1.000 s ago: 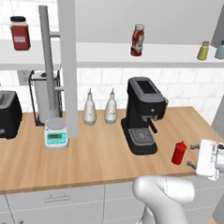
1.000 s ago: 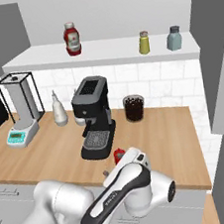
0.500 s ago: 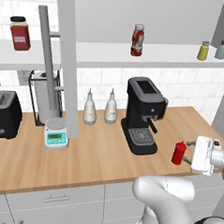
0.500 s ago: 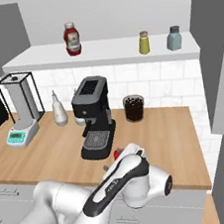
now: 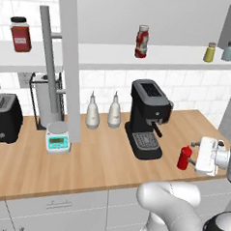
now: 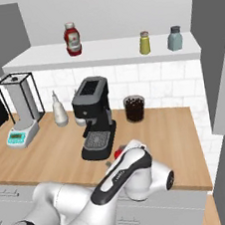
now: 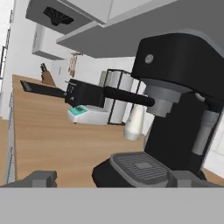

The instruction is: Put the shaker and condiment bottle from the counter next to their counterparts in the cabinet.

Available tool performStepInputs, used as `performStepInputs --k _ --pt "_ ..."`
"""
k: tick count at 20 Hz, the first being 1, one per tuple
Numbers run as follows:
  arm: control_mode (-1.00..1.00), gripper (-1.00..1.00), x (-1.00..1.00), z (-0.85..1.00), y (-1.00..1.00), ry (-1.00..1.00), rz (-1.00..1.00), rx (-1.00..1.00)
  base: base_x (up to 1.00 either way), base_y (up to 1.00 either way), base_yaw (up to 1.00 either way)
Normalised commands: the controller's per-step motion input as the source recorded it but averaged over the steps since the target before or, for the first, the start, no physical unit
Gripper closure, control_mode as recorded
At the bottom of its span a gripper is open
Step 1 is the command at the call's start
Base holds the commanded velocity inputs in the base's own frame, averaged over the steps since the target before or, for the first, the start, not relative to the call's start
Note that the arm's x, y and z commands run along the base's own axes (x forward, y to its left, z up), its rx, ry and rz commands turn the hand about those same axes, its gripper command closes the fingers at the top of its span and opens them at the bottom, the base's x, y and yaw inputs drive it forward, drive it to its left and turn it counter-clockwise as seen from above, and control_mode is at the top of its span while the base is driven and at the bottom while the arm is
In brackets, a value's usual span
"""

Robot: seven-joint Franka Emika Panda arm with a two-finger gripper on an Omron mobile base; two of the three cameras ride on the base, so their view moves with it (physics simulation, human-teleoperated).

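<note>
Two fingers spread wide, the hand (image 5: 198, 160) lies level just beside the condiment bottle (image 5: 184, 157) on the counter (image 5: 100, 160).

All-red condiment bottle (image 5: 184, 157) by light-brown wooden counter's (image 5: 95, 160) front edge; yellow-green shaker (image 5: 210, 52) beside pale blue one (image 5: 229, 51) at white shelf's (image 5: 116, 57) right end.
</note>
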Motion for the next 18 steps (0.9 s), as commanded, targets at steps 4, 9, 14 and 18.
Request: performStepInputs --k 4,9,14,18 --pt "-1.0 -1.0 0.18 0.0 -0.15 0.0 0.0 0.0 0.0 0.0 0.0" --pt "-1.0 -1.0 0.28 -0.02 -0.09 0.02 0.0 0.0 0.0 0.0 0.0" --pt "-1.0 -1.0 0.14 -0.32 -0.02 0.21 0.0 0.0 0.0 0.0 0.0" --pt "-1.0 -1.0 0.19 -0.06 -0.06 0.12 0.0 0.0 0.0 0.0 0.0"
